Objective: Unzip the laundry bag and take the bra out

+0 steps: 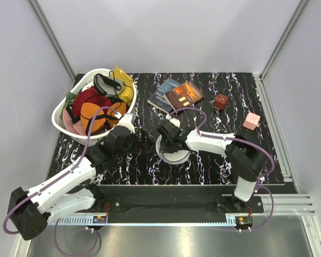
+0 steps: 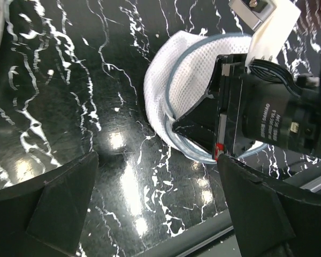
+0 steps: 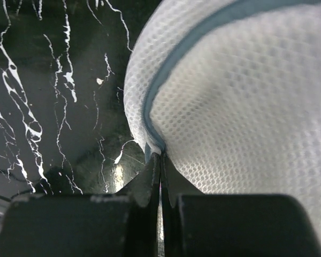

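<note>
Laundry bag (image 1: 173, 156), a white dome-shaped mesh pouch with grey-blue edging, sits on the glossy black white-veined desk (image 1: 214, 167), near its front edge between my two arms. Its honeycomb weave looks soft and bulges slightly; the edging curves round the flat disc end. My right claw (image 3: 160, 160) is clenched on the pouch, its black tips pinching the edging where the seam ends. My left claw (image 2: 158, 176) hangs released above bare desk just beside it. A small black bra (image 1: 108, 84), a looped tangle of thin straps, lies on the coloured garments in the white slotted plastic basket (image 1: 61, 122).
</note>
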